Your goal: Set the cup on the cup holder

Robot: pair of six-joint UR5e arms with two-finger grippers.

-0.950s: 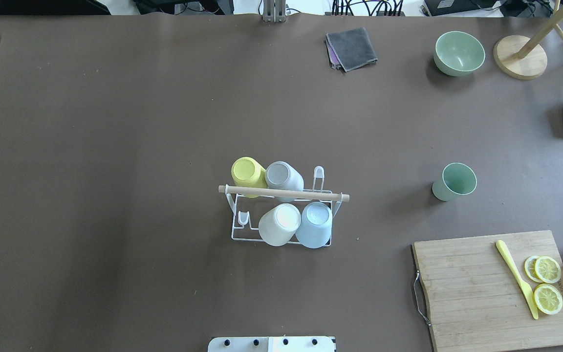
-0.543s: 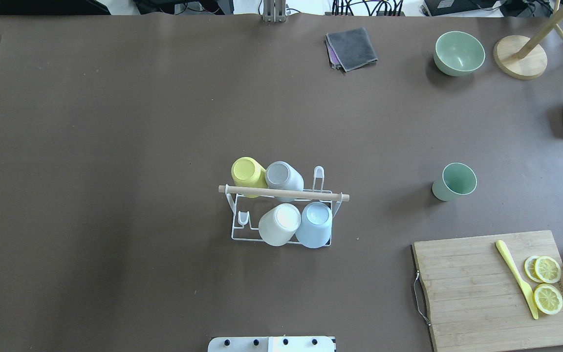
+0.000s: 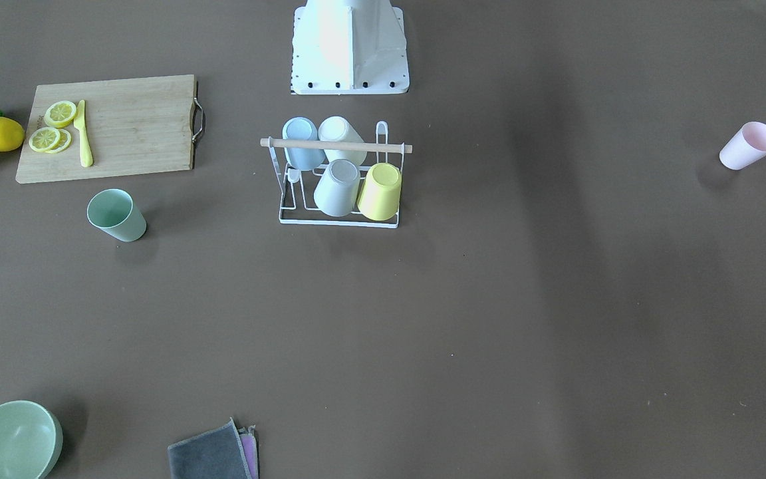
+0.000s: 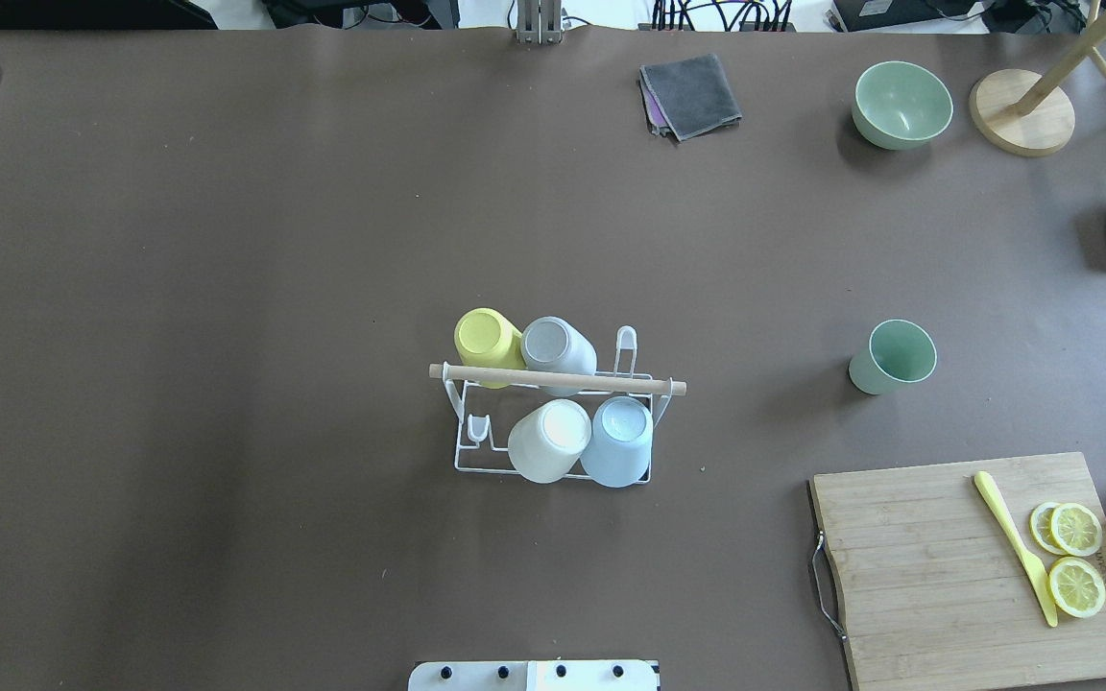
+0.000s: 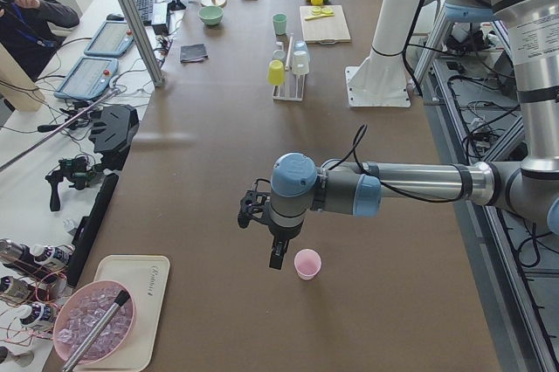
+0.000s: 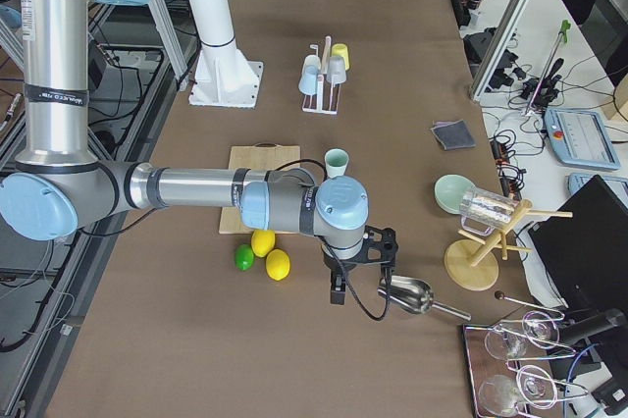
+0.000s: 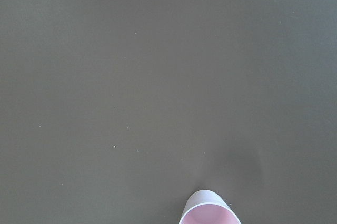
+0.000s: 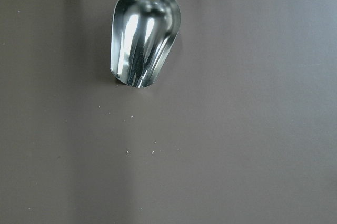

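Four cups (image 4: 549, 451) on cup holder (image 4: 635, 385) | green cup (image 4: 889, 357), pink cup (image 3: 747, 145) apart

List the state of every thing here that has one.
cup holder, holds four inverted cups, two places free
green cup, upright, empty, off the holder
pink cup, upright, empty, beside left tool
metal scoop, lying down, empty
left tool, open, empty
right tool, open, empty
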